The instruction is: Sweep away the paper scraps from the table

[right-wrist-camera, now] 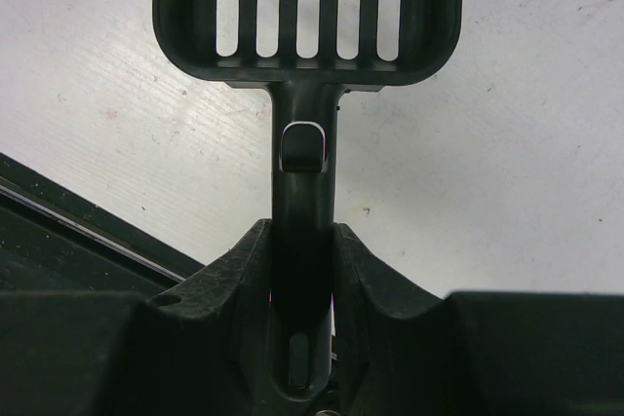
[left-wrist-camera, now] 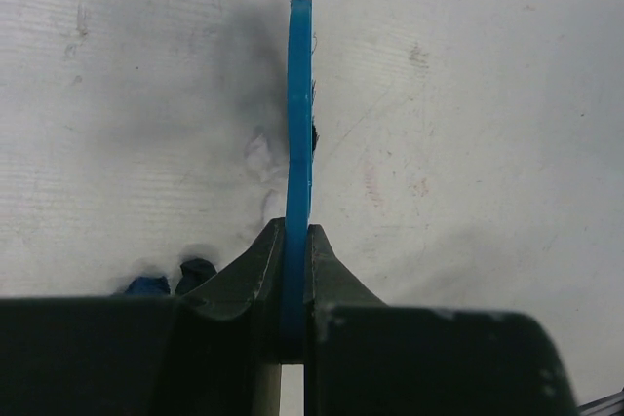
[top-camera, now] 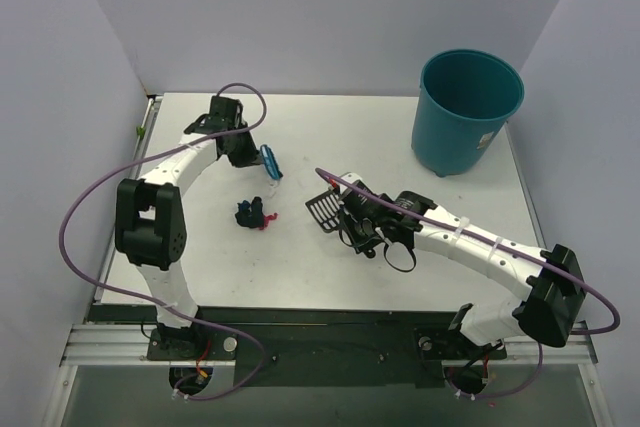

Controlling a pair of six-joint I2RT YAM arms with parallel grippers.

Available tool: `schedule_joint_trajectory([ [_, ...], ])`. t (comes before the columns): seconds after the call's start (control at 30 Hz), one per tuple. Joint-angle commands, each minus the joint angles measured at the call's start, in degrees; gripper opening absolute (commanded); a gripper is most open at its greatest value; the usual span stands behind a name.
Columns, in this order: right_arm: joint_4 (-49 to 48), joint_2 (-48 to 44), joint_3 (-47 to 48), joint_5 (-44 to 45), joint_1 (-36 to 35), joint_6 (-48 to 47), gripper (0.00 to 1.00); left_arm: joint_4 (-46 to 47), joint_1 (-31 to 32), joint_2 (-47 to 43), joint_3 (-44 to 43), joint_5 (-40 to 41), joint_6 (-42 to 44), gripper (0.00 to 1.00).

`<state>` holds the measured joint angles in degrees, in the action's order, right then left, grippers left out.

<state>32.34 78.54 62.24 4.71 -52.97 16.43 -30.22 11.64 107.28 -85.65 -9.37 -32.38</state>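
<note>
Pale lilac walls on three sides of a large flat white rectangular table with a metal-railed near edge. At the far right corner, a round teal plastic bin, upright, well apart from everything else. Left of centre on the table, a small clump of tiny crumpled paper scraps, dark blue and black with a red bit at its right side, lying on the near side of the brush, left of the scoop. Left hand extended from the far left, clamped tight on a small blue plastic hand brush, just beyond the clump and apart from it. Seen from the left wrist: both fingers pressed together on the thin blue edge of the brush, dark bristle tips poking out at its far end, scuffed table underneath, two dark blue scraps peeping out at the lower left beside one finger. Right hand near the middle of the table, closed around the handle of a black slotted plastic scoop, its pan to the right of the scraps, near them but not touching. Seen from the right wrist: handle gripped between both fingers, slotted pan of the scoop pointing away over bare white table. Cannot tell whether the pan's front lip touches the table.
</note>
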Motion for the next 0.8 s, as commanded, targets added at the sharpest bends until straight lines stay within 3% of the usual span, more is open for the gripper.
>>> schedule_joint_trajectory([
  [0.0,0.27,-0.59,-0.01,1.18,-0.47,0.01,0.0,-0.37,0.4,-4.53,3.46,3.74,-0.31,0.0],
  [0.17,0.36,0.73,0.52,0.3,-0.55,-0.08,0.0,-4.76,1.81,-9.72,8.02,6.46,0.39,0.0],
  [0.4,0.53,1.08,-0.1,-0.23,-0.55,-0.87,0.0,-4.85,2.25,-25.87,18.41,4.01,1.44,0.0],
  [0.63,0.53,2.58,1.48,-1.46,-0.91,-1.04,0.0,-12.04,0.85,-29.15,10.87,7.24,5.83,0.0],
  [0.77,2.89,4.77,2.45,-3.04,-1.26,-2.45,0.0,-18.18,0.49,-25.13,3.94,13.56,15.04,0.0],
])
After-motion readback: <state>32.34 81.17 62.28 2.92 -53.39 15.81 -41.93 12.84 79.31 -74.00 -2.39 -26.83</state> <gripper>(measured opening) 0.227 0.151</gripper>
